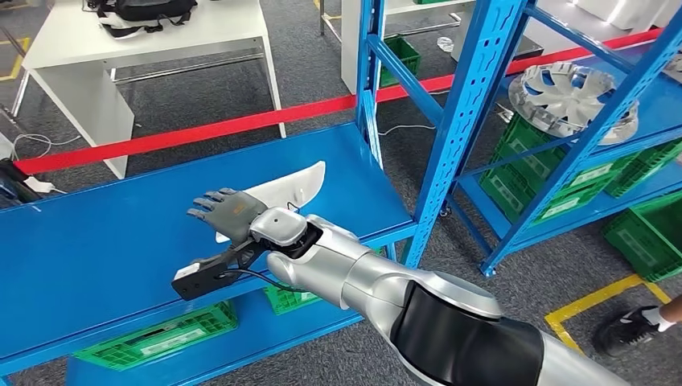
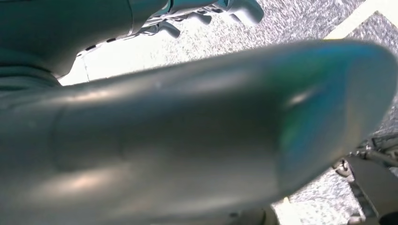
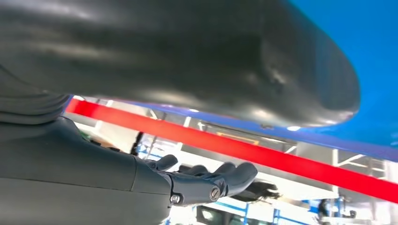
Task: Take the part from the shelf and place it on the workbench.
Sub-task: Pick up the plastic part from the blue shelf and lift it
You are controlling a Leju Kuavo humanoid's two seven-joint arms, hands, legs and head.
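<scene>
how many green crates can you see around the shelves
5 at least: one crate under the near shelf, another behind the right arm, one beyond the upright, a cluster under the wheel cover, one at right. Some are stacked; more may be hidden.

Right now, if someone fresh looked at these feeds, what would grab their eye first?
Probably the silver right arm reaching over the blue shelf, its robot hand spread at the near end of the white part lying there. Next, the red barrier tape running across the floor behind the shelf, and the silver wheel covers on the neighbouring blue rack to the right.
</scene>
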